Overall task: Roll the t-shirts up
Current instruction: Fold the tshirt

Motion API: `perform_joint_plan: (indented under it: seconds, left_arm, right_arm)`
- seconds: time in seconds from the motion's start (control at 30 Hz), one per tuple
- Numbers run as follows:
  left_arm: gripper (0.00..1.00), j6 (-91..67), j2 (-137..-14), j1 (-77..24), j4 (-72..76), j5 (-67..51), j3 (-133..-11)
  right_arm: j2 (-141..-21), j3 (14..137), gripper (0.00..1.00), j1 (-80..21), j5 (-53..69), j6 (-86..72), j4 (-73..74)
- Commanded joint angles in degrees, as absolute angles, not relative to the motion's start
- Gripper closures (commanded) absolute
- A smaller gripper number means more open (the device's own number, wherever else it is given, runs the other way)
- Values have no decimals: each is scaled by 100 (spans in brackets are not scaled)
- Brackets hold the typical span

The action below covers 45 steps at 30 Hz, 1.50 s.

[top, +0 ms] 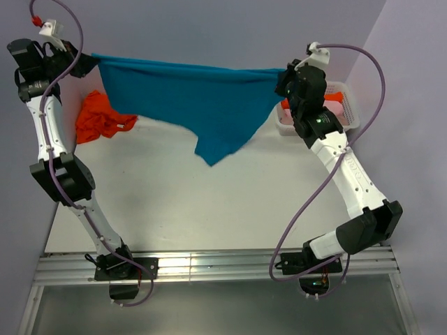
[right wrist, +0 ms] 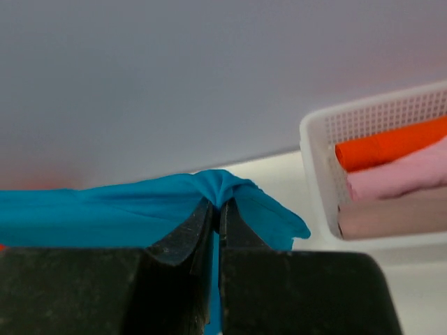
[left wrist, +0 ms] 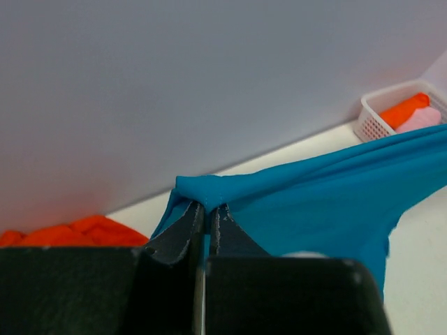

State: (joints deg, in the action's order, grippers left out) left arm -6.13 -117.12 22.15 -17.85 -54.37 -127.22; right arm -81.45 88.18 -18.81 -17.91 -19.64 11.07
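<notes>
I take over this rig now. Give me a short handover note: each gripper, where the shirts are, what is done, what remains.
Left gripper: shut on one end of the teal t-shirt.
Right gripper: shut on its other end; it hangs stretched between them above the table.
Orange t-shirt: crumpled, far left of table.
Done: orange roll, pink roll and beige roll lie in the white basket.
To do: roll the teal one, then the orange.

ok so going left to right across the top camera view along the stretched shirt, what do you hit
left gripper → teal t-shirt → right gripper → white lattice basket. The orange t-shirt lies below the shirt's left end, so its place in the order is unclear.
</notes>
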Motion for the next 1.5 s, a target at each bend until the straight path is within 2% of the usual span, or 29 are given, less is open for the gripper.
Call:
perform_joint_plan:
  seconds: [0.0,0.13,0.27,0.43,0.63,0.87,1.2,1.47]
  left_arm:
    - [100,-1160,-11803,2294,-967,-5124,-13525]
    - [100,-1047,-11769,2294,-870,-5124,-13230]
    - [100,-424,-11383,2285,-1272,-5106,-12228]
    - [100,1287,-10759,2276,-2003,-4914,-10131]
    - [100,3098,-10476,2267,-3371,-4326,-8511]
    - [100,4112,-10758,2224,-4051,-3350,-7473]
    - [100,4640,-10108,2232,-3999,-2497,-6162]
    - [100,4799,-9774,2487,-4315,-2347,-5827]
  right_arm:
    - [-8042,9448,100,-1802,-2285,-1521,220]
    - [-8174,9747,100,-1811,-2434,-1503,562]
    - [-7824,9011,100,-1810,-2514,-1853,737]
    - [-7375,7403,100,-1811,-2373,-2792,1054]
    - [-6645,5188,100,-1854,-2023,-4128,1239]
    - [-6556,3878,100,-2249,-1583,-5184,1897]
    - [-7040,3367,100,-3155,-1468,-6204,2873]
    - [-6111,2593,100,-3612,-1292,-7004,3243]
